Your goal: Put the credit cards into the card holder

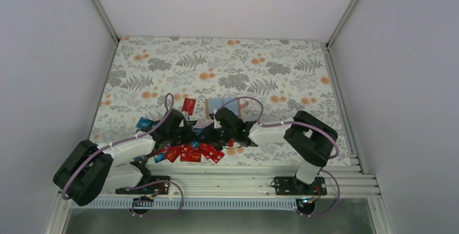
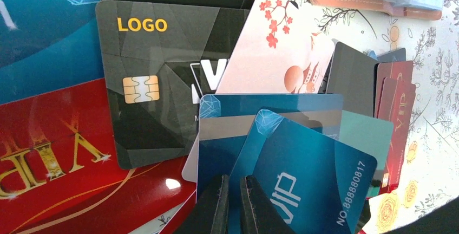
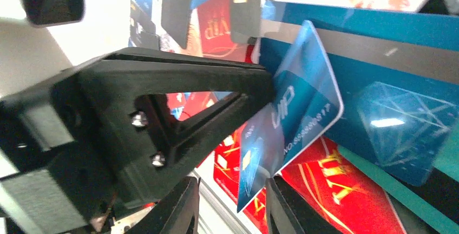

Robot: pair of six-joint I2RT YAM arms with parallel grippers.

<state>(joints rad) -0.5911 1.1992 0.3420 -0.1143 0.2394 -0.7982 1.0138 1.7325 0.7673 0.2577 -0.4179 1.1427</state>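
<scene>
You get bright, even light from above in the top view. The worktop point(image 1: 227, 60) is clearly lit, with only soft shadows under the arms, and the credit cards point(image 1: 189, 153) read small but clean. In the left wrist view the blue VIP card point(image 2: 308, 180) is sharp, 1 white glare spot sits on the red card point(image 2: 65, 174), and the left hand point(image 2: 234, 190) is dark and soft at the near edge. In the right wrist view that hand's black body blurs, the background beside it washes out white, and glare marks the blue diamond-print card point(image 3: 411, 136).
</scene>
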